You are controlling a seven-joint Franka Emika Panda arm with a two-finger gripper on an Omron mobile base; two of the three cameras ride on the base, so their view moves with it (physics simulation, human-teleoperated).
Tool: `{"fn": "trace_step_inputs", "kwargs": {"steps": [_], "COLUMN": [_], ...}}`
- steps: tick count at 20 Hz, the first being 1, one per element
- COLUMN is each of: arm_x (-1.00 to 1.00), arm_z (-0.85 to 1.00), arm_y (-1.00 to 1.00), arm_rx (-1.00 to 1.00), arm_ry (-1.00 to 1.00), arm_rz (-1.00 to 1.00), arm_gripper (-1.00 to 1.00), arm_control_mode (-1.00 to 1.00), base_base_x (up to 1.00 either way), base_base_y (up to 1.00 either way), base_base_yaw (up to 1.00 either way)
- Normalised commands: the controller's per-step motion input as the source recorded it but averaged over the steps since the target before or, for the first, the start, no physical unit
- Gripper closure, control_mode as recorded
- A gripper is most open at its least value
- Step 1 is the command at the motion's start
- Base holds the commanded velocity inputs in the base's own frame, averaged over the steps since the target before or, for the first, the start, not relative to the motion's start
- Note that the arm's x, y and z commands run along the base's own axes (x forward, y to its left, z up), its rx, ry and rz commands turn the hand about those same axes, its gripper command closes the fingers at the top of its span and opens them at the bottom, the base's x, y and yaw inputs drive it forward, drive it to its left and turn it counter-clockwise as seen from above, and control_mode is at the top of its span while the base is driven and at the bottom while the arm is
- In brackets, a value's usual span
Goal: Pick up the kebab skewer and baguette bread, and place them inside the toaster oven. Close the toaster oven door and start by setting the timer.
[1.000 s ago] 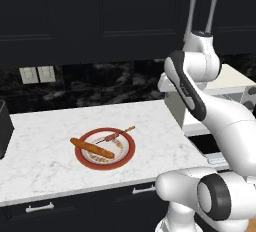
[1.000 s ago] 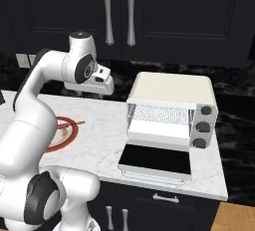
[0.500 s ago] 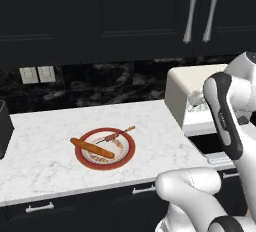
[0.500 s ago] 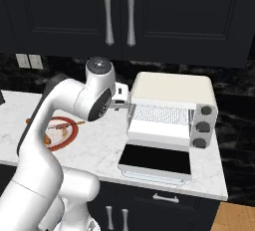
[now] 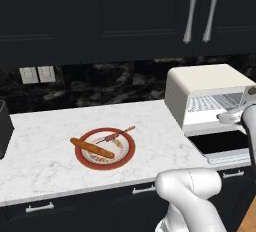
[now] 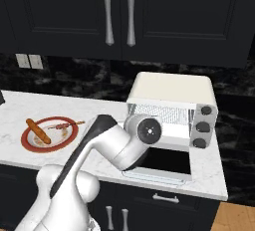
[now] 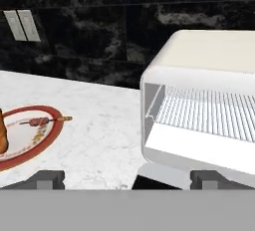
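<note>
My gripper: jaws spread wide, nothing between them; the two finger tips show apart at the bottom of the hand view, hovering in front of the oven's open mouth.
Toaster oven: cream-white box at the right end of the marble counter, backed by the dark wall; interior open to me, wire rack in place.
Toaster oven door: dropped down flat in front of the oven, dark glass facing up.
Knobs: three dark round ones stacked down the oven's right front.
Plate: red-rimmed, on the counter well to the left of the oven.
Baguette bread: lying on the plate, its end reaching over the left rim.
Kebab skewer: lying on the plate just beside the baguette, stick tip pointing toward the oven.
Upper cabinets: dark doors with silver handles above the oven.
</note>
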Motion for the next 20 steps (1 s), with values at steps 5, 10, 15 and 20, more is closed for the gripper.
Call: {"fn": "trace_step_inputs", "kwargs": {"steps": [5,10,15,20], "arm_x": [0.80,0.65,0.24,0.02], "arm_z": [-0.16,-0.01,-0.14,-0.06], "arm_y": [-0.53,-0.22,-0.17,-0.07], "arm_rx": [0.07,0.05,0.01,0.02], "arm_ry": [-0.07,-0.16,-0.12,-0.11], "arm_rz": [0.05,0.03,0.05,0.02], "arm_gripper": [-1.00,-1.00,-1.00,-1.00], "arm_control_mode": [-1.00,-1.00,-1.00,-1.00], "base_base_x": [0.00,0.00,0.00,0.00], "base_base_y": [0.00,0.00,0.00,0.00], "base_base_yaw": [0.00,0.00,0.00,0.00]}}
